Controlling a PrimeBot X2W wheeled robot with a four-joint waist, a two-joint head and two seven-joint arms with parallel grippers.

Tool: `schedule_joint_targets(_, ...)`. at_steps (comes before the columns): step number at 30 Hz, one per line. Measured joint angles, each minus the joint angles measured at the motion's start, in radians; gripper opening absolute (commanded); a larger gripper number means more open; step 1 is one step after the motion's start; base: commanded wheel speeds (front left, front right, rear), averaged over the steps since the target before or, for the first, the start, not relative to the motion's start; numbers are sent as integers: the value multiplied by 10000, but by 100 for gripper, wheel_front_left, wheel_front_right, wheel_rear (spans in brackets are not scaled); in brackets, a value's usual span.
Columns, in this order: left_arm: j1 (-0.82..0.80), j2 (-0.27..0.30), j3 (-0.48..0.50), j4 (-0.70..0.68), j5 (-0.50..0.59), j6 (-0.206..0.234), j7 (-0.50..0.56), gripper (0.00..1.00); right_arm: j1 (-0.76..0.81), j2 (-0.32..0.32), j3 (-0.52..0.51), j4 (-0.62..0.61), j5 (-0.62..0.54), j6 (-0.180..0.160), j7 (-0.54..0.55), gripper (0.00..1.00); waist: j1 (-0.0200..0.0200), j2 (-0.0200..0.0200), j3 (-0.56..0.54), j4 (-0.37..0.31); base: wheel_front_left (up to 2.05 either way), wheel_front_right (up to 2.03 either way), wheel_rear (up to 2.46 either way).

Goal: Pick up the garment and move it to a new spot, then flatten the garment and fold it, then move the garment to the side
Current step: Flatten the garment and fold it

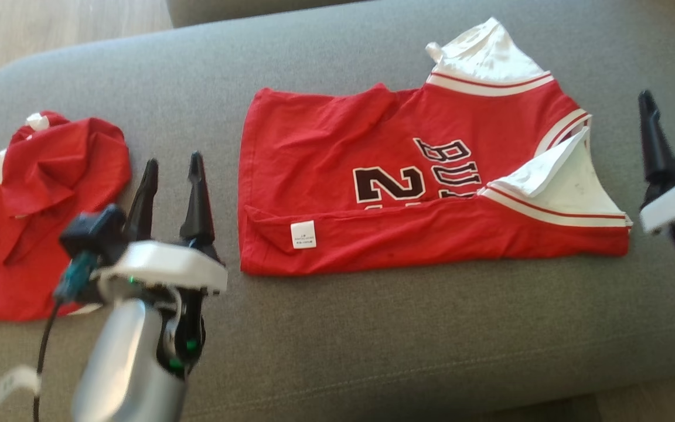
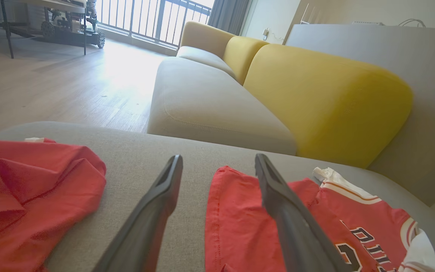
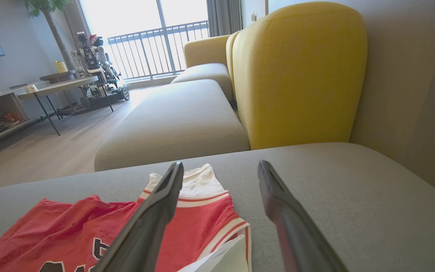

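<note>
Jersey: the red jersey (image 1: 337, 158) lies flat in the middle of the grey cushion (image 1: 372, 328). Its near long edge is folded up over the front, so a white label (image 1: 303, 234) shows on the flap and the flap covers the bottom of the black lettering (image 1: 387, 181).
Jersey ends: the straight hem end points to the robot's left. At the right end, white lining (image 1: 572, 181) with red-and-white striped trim turns outward at the far corner and the near corner.
Left hand: the left hand (image 1: 173, 159) is open with nothing between its two dark fingers. It hovers over the bare strip of cushion between the jersey's hem edge and a crumpled red garment (image 1: 50, 193).
Right hand: the right hand (image 1: 668, 95) is open and empty, just beyond the jersey's right end and apart from it.
Second cloth: the crumpled red garment is bunched in deep folds near the cushion's left end, with small white patches at its far side.
Open room: a wide band of bare cushion runs along the jersey's near side, and a narrower band along its far side.
Edges: the cushion's left end is rounded, with wooden floor (image 1: 50, 23) beyond it.
Textures: the cushion is matte woven grey, and the jersey is thin and softly creased. Behind them are a plump yellow backrest (image 2: 327, 98) and a smooth beige seat (image 2: 202, 105).
</note>
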Motion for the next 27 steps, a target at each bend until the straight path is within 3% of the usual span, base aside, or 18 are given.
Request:
schedule_joint_targets(4, 1421, -309, 464, -1104, 619, -58, 0, 100, 1499, 880, -832, -1379, -1267, 2, -606, 100, 0, 0, -407, -69, 0, 0, 0)
schedule_joint_targets(12, 3093, -305, -259, -978, 516, 86, 0, 100, 3720, 3066, -2573, -3478, -2669, 0, -767, 100, 0, 0, -820, -234, 0, 0, 0)
schedule_joint_targets(19, 2873, -309, -775, 153, 571, 186, 0, 100, 3929, 3315, -2508, -4128, -3183, 0, -788, 100, 0, 0, -826, -675, 0, 0, 0)
schedule_joint_targets(27, 1994, -314, -792, 1762, 407, 924, 2, 100, 3992, 3434, -2508, -4477, -3290, 0, -788, 100, 0, 0, -694, -1293, 0, 0, 0)
